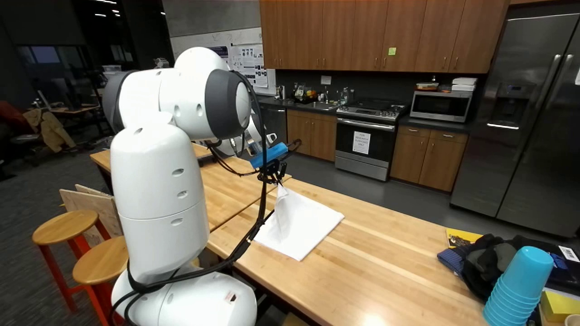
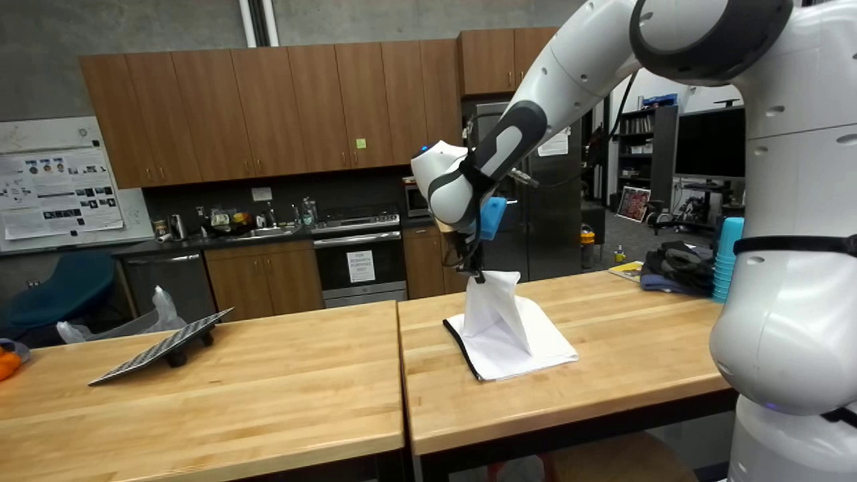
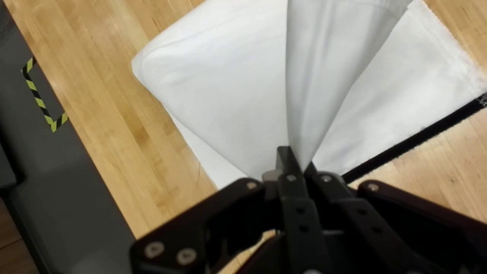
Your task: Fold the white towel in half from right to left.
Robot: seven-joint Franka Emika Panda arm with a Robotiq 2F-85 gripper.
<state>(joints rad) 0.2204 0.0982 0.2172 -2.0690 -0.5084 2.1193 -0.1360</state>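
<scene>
The claw [image 3: 299, 163] stands at the bottom middle of the wrist view, clamped on a pinch of the white towel [image 3: 213, 87]; how much cloth sits in its grip is hard to make out. From that pinch a creased fold fans toward the top edge of the frame. The rest of the towel lies on the wooden tabletop [image 3: 121, 114], with a black strip [image 3: 414, 139] along its lower right side. Past the wood, at the left edge, yellow-and-black tape [image 3: 39, 102] runs over the dark floor [image 3: 83, 190].

In an exterior view, the white robot arm [image 1: 158, 181] is nearest, filling the left, with two round stools [image 1: 65, 226] at lower left and a stack of blue cups [image 1: 519, 285] in the lower right corner, dark clothing [image 1: 494, 256] just beside it. The towel is at mid-frame, one part rising to a peak at the claw, the rest lying flat. Farther back come a stove [image 1: 379, 145] bearing a paper sign [image 1: 361, 142], a microwave [image 1: 440, 106], brown cabinets [image 1: 353, 36] along the top and a steel refrigerator [image 1: 512, 117] at the right.

In an exterior view, the arm arches in from the right edge, and an adjoining tabletop [image 2: 234, 395] fills the lower left, carrying a tilted, patterned panel [image 2: 161, 345]. Right of centre, the towel's raised part stands like a tent above the spread part. A poster [image 2: 60, 194] hangs on the far wall, at the left edge.
</scene>
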